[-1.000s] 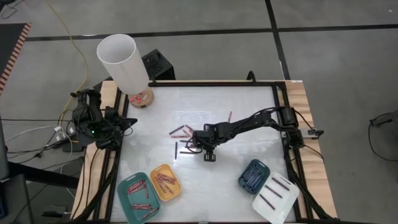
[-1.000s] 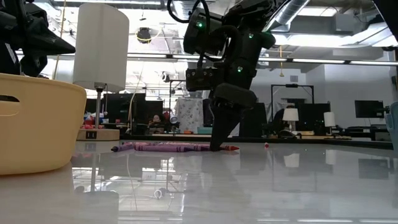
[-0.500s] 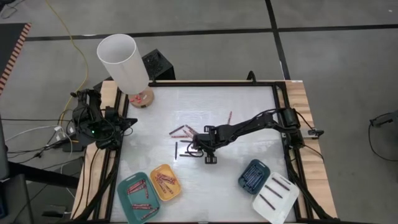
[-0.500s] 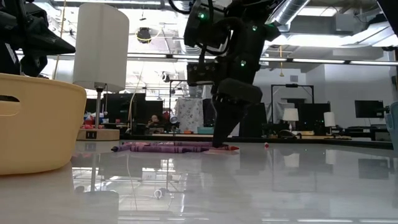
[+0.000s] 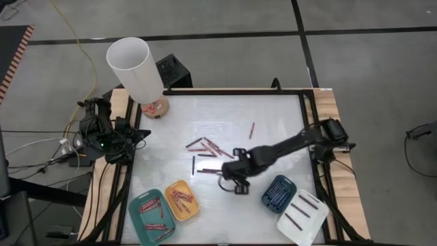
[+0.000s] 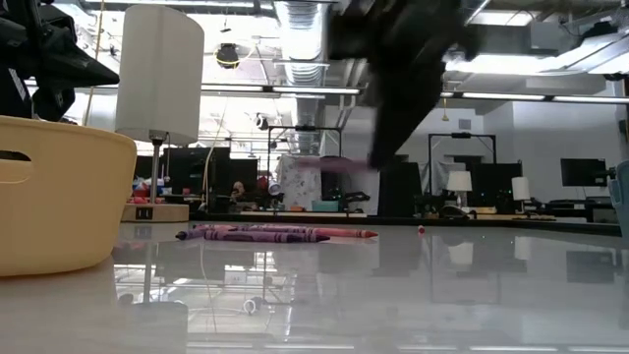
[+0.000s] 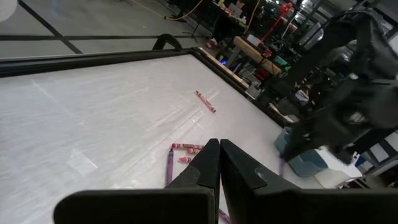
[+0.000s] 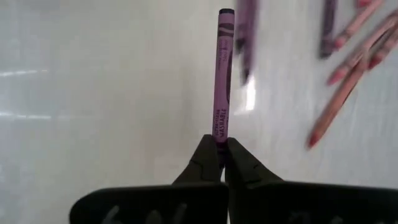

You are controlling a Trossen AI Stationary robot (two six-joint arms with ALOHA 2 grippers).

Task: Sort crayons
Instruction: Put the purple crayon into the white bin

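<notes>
Between right claw (image 8: 217, 149), purple crayon (image 8: 221, 81) (label "WASHABLE")

A purple crayon (image 8: 220, 74) sits at the top centre; pink and red crayons (image 8: 348, 68) upper right. White table (image 5: 273, 109), teal tray (image 5: 136, 222), yellow tray (image 5: 194, 213).

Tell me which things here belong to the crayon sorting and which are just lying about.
Job:
- purple crayon, clamped in the right gripper
- loose crayons mid-table
- teal tray, yellow tray, blue tray, white tray

Lying about:
- lamp at the table's corner
- left gripper, shut, waiting at the left edge
</notes>
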